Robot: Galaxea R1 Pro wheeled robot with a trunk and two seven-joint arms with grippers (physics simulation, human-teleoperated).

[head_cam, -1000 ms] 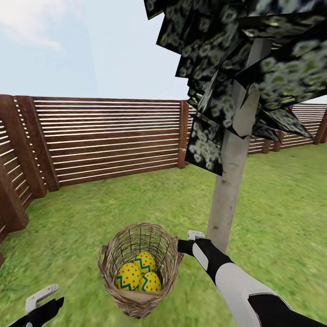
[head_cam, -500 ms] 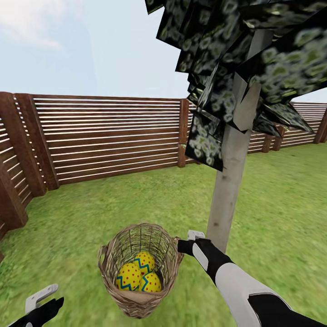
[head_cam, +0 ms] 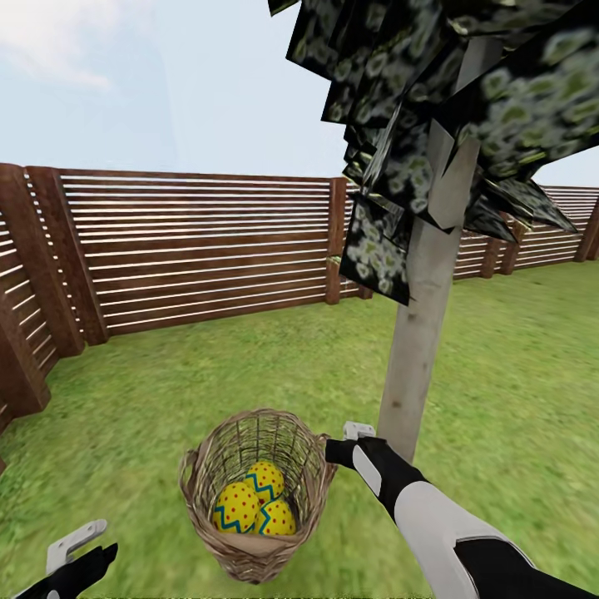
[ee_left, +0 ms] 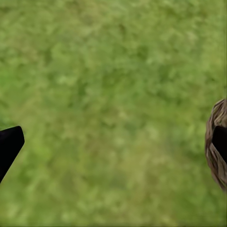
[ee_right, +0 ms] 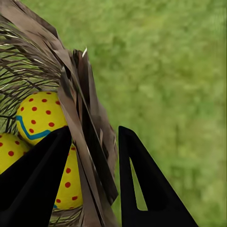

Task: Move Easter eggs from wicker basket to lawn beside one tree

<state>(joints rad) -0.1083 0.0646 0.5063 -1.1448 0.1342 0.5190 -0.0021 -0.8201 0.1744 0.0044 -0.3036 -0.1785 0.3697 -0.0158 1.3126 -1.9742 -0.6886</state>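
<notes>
Three bright yellow Easter eggs point(head_cam: 254, 501) with red dots and blue zigzag bands lie together at the bottom of the round tan-brown open-weave wicker basket point(head_cam: 254, 491). The basket hangs from the right gripper above the short green lawn point(head_cam: 150, 399), just beside the pale grey-beige tree trunk point(head_cam: 416, 349).

Right gripper point(ee_right: 92, 156): its black fingers point(ee_right: 142, 184) straddle the basket rim, one inside against an egg point(ee_right: 40, 118), one outside, clamping the wicker wall.

Left gripper point(head_cam: 75, 553): low over bare grass, apart from the basket; its wrist view shows the fingers point(ee_left: 7, 146) spread wide.

A brown slatted wooden fence point(head_cam: 200, 245) bounds the grass.
</notes>
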